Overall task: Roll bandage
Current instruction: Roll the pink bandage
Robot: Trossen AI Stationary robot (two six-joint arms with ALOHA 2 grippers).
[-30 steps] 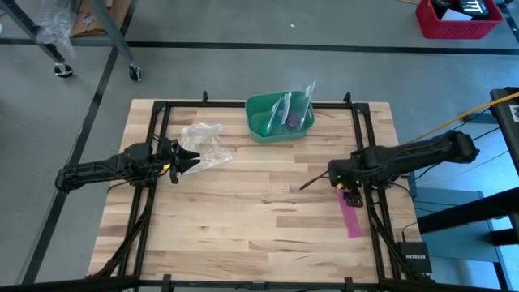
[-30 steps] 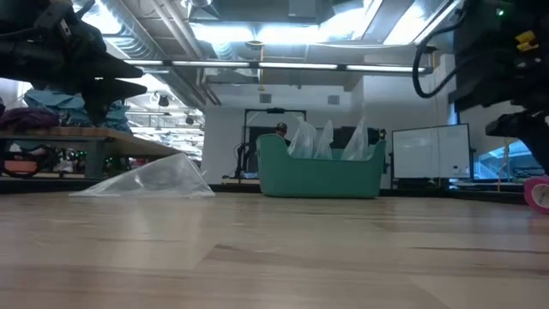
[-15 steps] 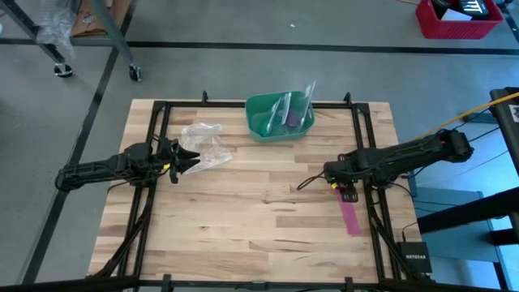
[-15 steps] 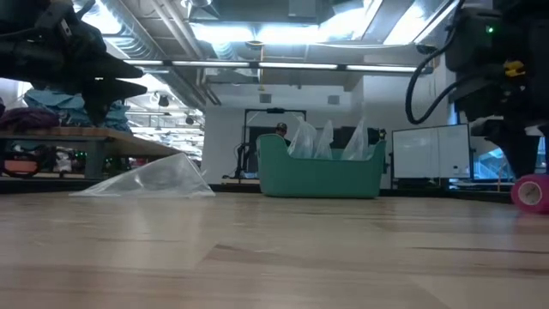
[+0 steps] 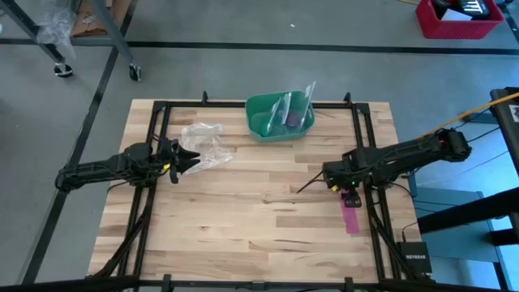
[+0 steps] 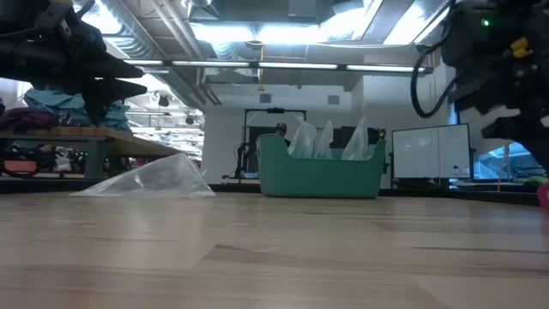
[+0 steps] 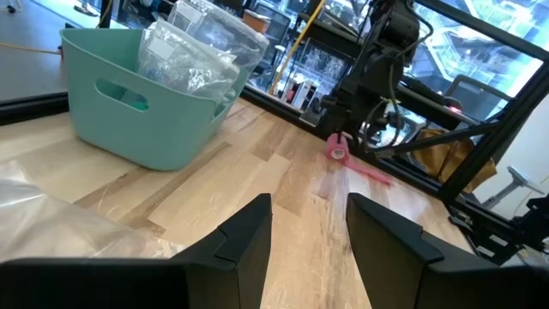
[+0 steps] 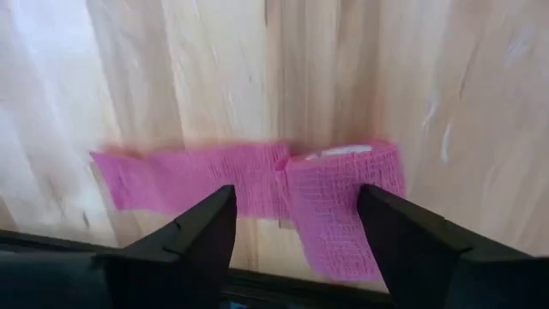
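High view: wooden table (image 5: 243, 227) with a dark frame along its edges. Bandage (image 5: 350, 216), bright pink, lies flat as a short strip near the table's right edge, its rolled end under the right gripper (image 5: 349, 197). Right gripper sits low over that rolled end, fingers apart. Left gripper (image 5: 185, 160) at the table's left side, tips at the edge of a clear plastic bag (image 5: 203, 146). Green bowl (image 5: 279, 118) at the far middle, clear packets standing in it.

Low view: green bowl (image 6: 321, 172) centre, far across the table. Clear plastic bag (image 6: 150, 180) lies crumpled at left. Left gripper (image 6: 107, 84) hangs dark above the bag, clear of the tabletop. Right arm shows dark at the upper right. Bandage (image 6: 545, 192) is only a sliver of pink at the right edge.

Left wrist view: left gripper (image 7: 309, 225) stands open, nothing between its fingers. Green bowl (image 7: 141, 107) near, with packets inside. Bandage (image 7: 339, 149) far off as a small pink roll on its side, a loose tail trailing from it along the wood, beneath the right arm.

Right wrist view: right gripper (image 8: 296, 215) spread wide, holding nothing. Bandage (image 8: 343, 193) lies between and just beyond the fingers: woven pink fabric, a thick roll joined to an unrolled flat tail on the wood.
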